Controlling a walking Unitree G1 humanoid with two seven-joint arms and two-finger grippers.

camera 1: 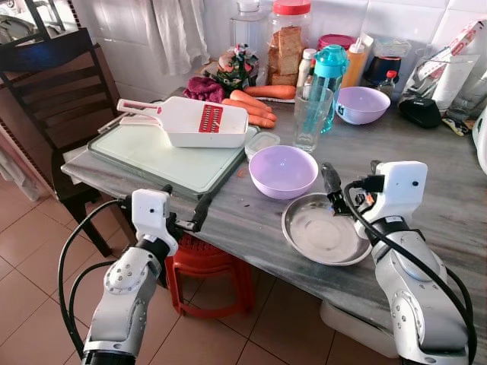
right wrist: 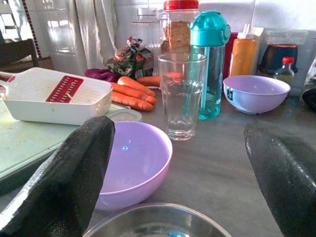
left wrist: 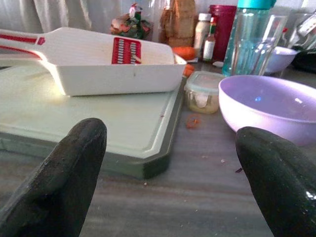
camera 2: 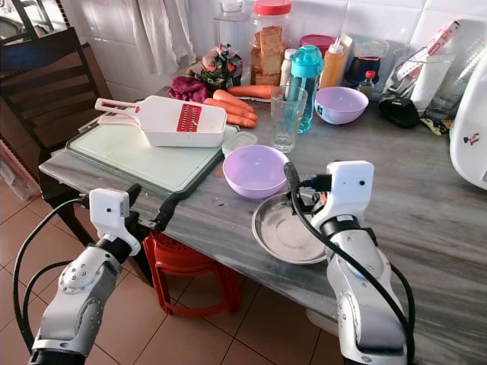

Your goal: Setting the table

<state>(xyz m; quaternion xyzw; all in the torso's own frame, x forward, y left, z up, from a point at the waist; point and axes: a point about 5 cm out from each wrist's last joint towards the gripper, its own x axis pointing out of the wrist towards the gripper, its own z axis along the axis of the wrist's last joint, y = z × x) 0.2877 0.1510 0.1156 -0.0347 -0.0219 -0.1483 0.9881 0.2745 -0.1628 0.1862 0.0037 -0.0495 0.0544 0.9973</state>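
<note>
A steel plate (camera 1: 323, 228) lies near the table's front edge, with a lilac bowl (camera 1: 283, 171) just behind it. My right gripper (camera 1: 351, 176) hangs open over the plate's far rim, beside that bowl; its wrist view looks across the bowl (right wrist: 133, 163) to a clear glass (right wrist: 181, 94). A second lilac bowl (camera 1: 362, 104) sits further back. My left gripper (camera 1: 185, 204) is open at the table's front edge, at the near corner of the green cutting board (camera 1: 167, 156), holding nothing.
A white and red slicer (camera 1: 194, 122) rests on the board, a small lidded tub (camera 1: 262, 143) beside it. Carrots (camera 1: 251, 106), a teal bottle (camera 1: 329, 76), jars and sauce bottles crowd the back. Under the table stands a red stool (camera 1: 205, 266); a dark chair (camera 1: 53, 99) is at left.
</note>
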